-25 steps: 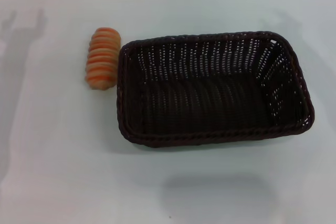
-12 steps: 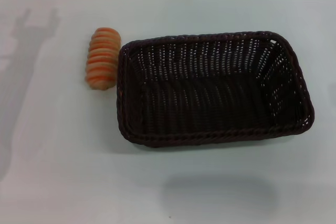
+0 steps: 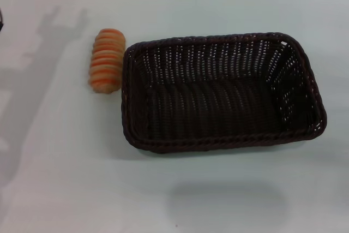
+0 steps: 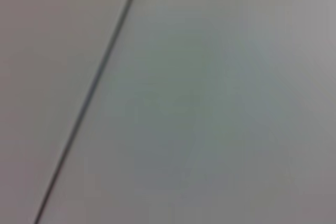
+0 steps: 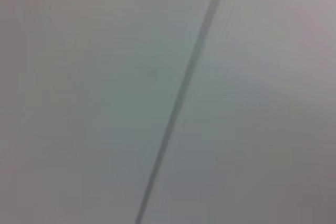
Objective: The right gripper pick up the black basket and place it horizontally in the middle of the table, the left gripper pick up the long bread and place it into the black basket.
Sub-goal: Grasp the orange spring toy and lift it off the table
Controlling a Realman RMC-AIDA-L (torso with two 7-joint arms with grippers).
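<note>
In the head view you see the black basket lying lengthwise across the centre and right of the frame on the white desk, open side up and with nothing in it. The long bread lies on the desk at upper left, just beside the basket's left end and apparently not touching it. An arm-shaped shadow falls down the left side of the desk. Neither tool appears here, so you cannot tell how far either is open or whether it holds anything.

In the left wrist view you get only a pale blurred surface crossed by a thin dark line.

The right wrist view shows the same: pale surface and one dark seam.
</note>
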